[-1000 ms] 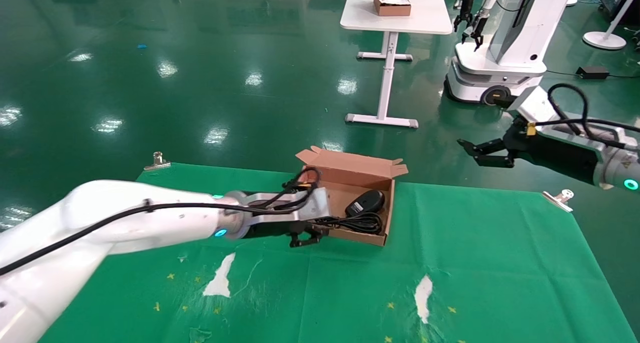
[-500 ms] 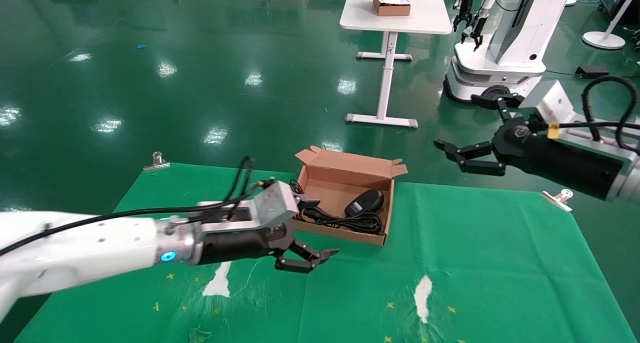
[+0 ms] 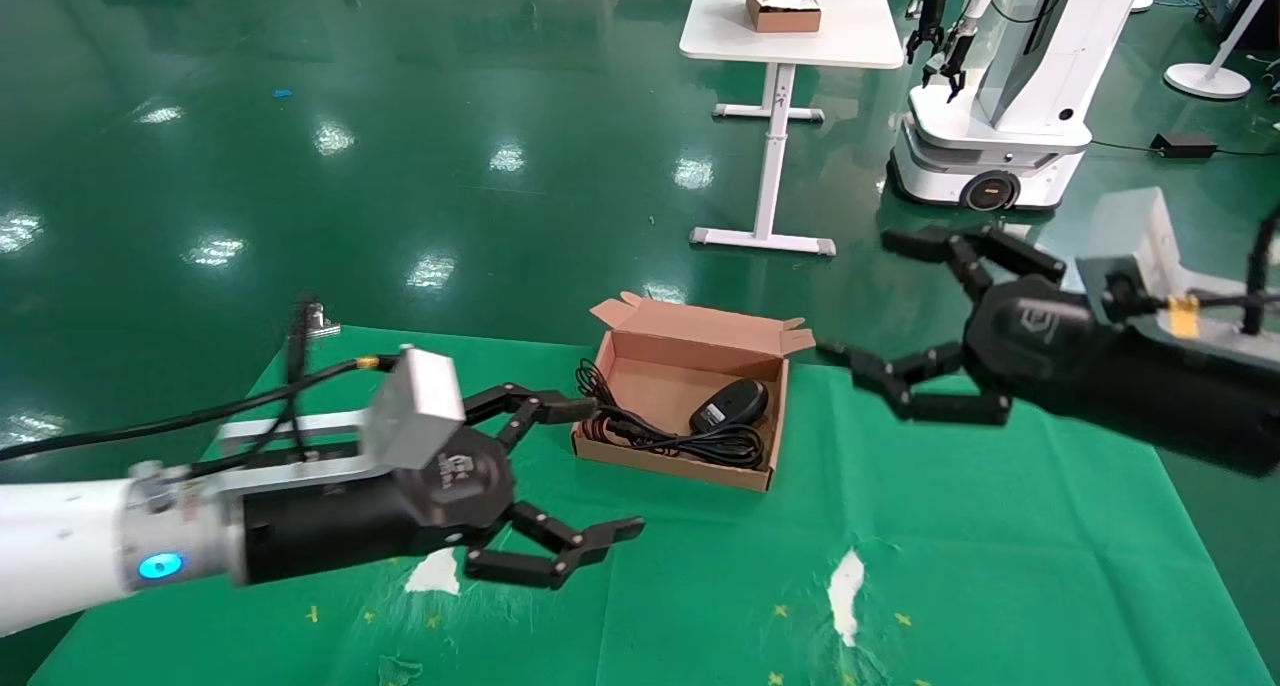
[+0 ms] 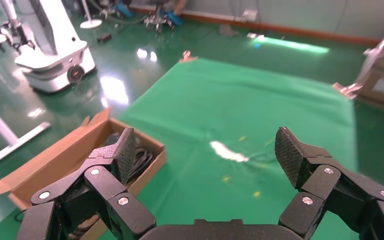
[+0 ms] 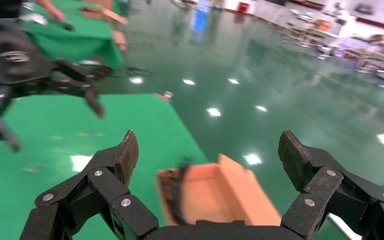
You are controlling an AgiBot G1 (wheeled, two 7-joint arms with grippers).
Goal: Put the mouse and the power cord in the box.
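The brown cardboard box [image 3: 700, 343] stands open on the green cloth with its lid flap up at the back. Inside lie the black mouse [image 3: 737, 402] and the looped power cord [image 3: 675, 439], whose loops spill over the box's left end. My left gripper [image 3: 605, 468] hovers open and empty just left of and in front of the box. In the left wrist view the left gripper [image 4: 206, 150] has only cloth between its fingers, with the box [image 4: 55, 161] off to one side. My right gripper [image 3: 860, 296] hangs open to the right of the box. The right wrist view shows the right gripper [image 5: 207, 150] empty beside the box [image 5: 220, 196].
The green cloth [image 3: 950, 516] has white torn patches [image 3: 845, 578] and is held by metal clamps [image 3: 316, 318]. Beyond it stand a white table [image 3: 800, 41] with a smaller brown box [image 3: 785, 8], and another white robot [image 3: 1000, 116] on the green floor.
My left gripper has drawn back from the box's left end toward the near left, leaving the cord in the box. My right gripper has swung left, closer to the box.
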